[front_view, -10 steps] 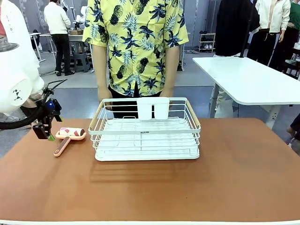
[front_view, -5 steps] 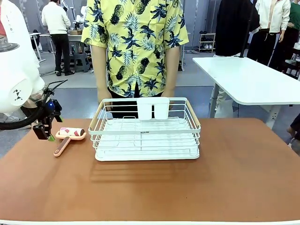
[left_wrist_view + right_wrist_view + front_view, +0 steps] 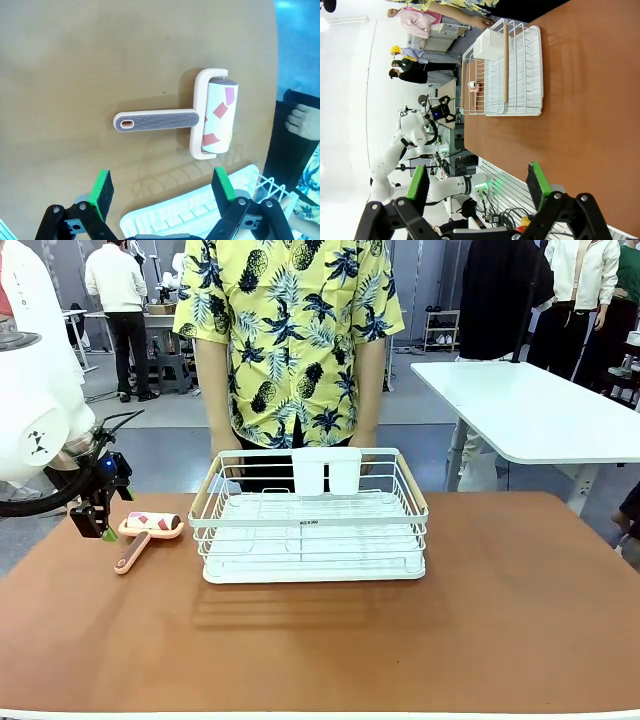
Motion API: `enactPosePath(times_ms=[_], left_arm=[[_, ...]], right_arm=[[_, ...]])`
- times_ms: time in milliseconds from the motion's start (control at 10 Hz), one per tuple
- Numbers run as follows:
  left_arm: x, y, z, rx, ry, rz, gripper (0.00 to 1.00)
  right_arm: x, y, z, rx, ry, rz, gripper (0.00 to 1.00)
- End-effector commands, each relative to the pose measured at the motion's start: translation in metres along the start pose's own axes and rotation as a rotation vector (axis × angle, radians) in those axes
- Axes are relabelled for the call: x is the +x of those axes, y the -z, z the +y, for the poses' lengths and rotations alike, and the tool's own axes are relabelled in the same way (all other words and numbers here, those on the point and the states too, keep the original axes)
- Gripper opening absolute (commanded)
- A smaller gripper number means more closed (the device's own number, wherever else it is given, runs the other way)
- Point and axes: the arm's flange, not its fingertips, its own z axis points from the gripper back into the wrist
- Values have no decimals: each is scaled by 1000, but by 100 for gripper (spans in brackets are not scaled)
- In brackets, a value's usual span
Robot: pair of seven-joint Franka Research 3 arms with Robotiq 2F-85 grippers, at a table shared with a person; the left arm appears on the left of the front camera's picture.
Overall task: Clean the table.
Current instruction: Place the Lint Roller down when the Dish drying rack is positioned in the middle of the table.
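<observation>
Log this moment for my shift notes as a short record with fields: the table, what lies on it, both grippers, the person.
table: reddish-brown top
lint roller: pink handle, lying flat near the table's left edge, left of the rack
dish rack: white wire, at the far middle, two white holders in it
left gripper: open, hovering over the lint roller, not touching it
right gripper: open, holding nothing, off the table's right edge
person: standing behind the rack, hands at its far rim
</observation>
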Motion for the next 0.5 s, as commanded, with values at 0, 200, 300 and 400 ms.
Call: enactPosePath(times_ms=[0, 200, 300, 400], left_arm=[[0, 1, 0, -7, -11, 1, 100], [0, 1, 0, -7, -11, 1, 100], [0, 1, 0, -7, -11, 1, 100], [0, 1, 0, -7, -11, 1, 100]], right_arm=[[-1, -1, 4, 14, -2, -2, 100], [-1, -1, 4, 14, -2, -2, 100], [-1, -1, 4, 14, -2, -2, 100], [-1, -1, 4, 14, -2, -2, 100]])
